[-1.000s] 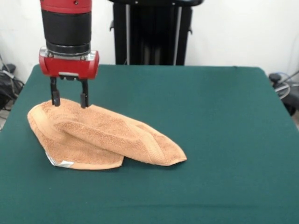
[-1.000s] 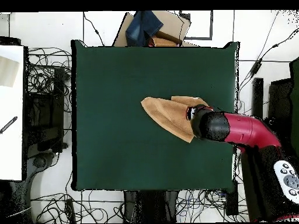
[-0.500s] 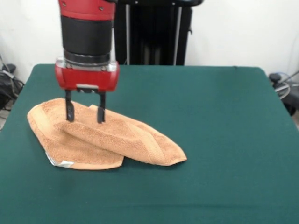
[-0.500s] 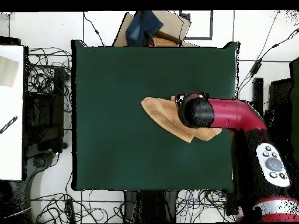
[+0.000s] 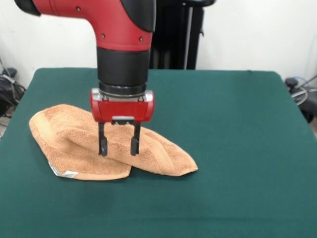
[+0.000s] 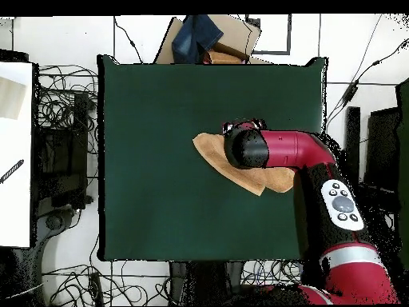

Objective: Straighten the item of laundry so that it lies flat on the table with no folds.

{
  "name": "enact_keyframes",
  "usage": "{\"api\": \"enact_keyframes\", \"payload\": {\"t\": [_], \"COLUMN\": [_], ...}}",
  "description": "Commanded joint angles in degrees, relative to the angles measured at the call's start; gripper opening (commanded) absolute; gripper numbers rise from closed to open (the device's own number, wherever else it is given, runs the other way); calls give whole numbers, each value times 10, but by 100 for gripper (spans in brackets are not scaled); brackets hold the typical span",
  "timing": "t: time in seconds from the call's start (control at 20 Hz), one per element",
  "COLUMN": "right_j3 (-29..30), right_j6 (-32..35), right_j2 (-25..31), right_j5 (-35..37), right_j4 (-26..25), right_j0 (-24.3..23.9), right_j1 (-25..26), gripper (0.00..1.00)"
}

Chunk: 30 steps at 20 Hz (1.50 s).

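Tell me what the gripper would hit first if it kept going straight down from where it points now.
The gripper, jaws open and pointing straight down, would most likely meet the towel's near edge, or the bare table just in front of it. Its fingertips are still well above both.

White wall (image 5: 247,34) is running behind, black stand (image 5: 168,34) sitting at 12 o'clock against it. Overhead: cables (image 6: 68,88) are sprawling over the pale floor (image 6: 144,32) all round, a white board (image 6: 16,152) is lying at 9 o'clock, a cardboard box (image 6: 236,36) with blue cloth (image 6: 196,36) at 12.
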Motion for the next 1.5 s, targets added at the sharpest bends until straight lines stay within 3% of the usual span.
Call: {"api": "enact_keyframes", "payload": {"t": [0.05,0.9,1.2,1.5], "right_j3": [-11,-25,-33,-80], "right_j6": [56,24,44,60], "right_j2": [-27,5,-13,-39], "right_j5": [-41,-74,-109,-139], "right_j4": [-27,-29,-35,-29], "right_j0": [2,-47,-33,6], "right_j1": [55,110,136,194], "gripper": [100,100,100,100]}}
